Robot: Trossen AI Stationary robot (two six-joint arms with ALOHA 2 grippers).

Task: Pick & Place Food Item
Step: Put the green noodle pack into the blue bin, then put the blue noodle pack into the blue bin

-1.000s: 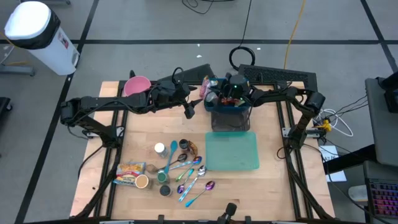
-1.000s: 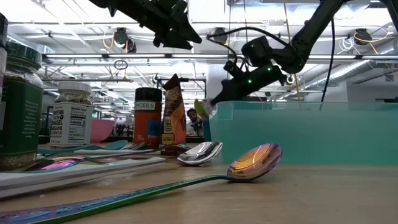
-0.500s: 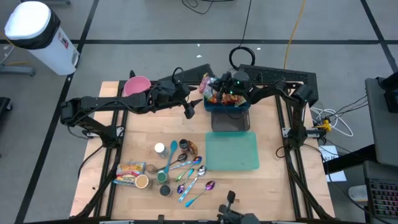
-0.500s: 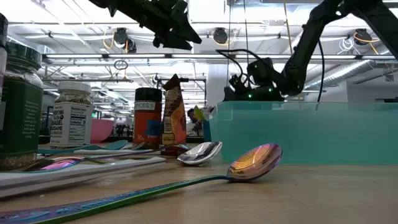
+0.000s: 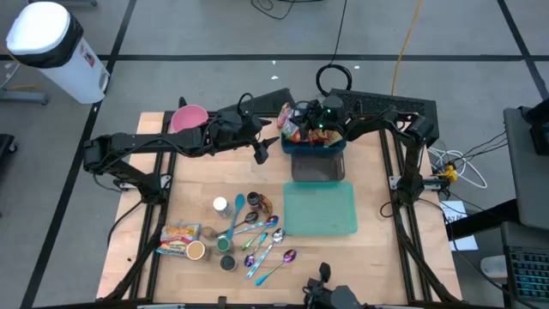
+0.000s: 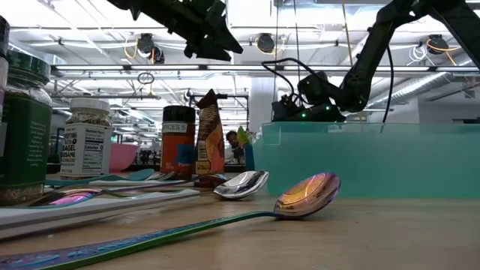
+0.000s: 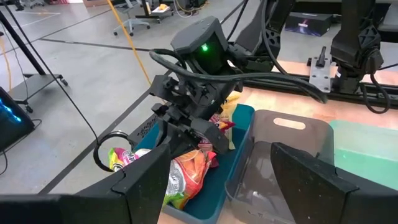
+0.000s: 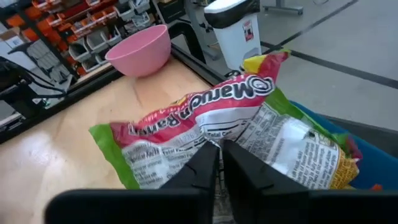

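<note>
A white bin (image 5: pixel 47 39) stands on the floor off the table's far left corner. On the wooden table (image 5: pixel 197 176), a pink bowl (image 5: pixel 189 118) sits at the far left edge, with the left arm stretched just in front of it. Nearer the front lie a snack packet (image 5: pixel 177 237), a few spice jars (image 6: pixel 84 147) and a cluster of spoons (image 5: pixel 266 245); right of them is a teal tray (image 5: pixel 320 209).

The left gripper (image 5: pixel 261 151) hangs above bare wood just left of the blue bin (image 5: pixel 312 146), its fingers (image 7: pixel 149 183) set well apart and holding nothing. From its wrist camera, the right arm's head fills the way ahead.

The blue bin stands at the far middle of the table, and a clear container (image 7: pixel 280 165) sits against its near side. Food packets are heaped along the bin. The right gripper (image 5: pixel 300 129) is down over that heap, its fingers (image 8: pixel 205 165) almost together, pinching the edge of a ramen packet (image 8: pixel 217 127) with red, white and green print. The packet lies tilted over the bin's left rim, with other wrappers beneath it. Behind the bin a black keyboard (image 5: pixel 382 105) lies on the table's far edge.
</note>
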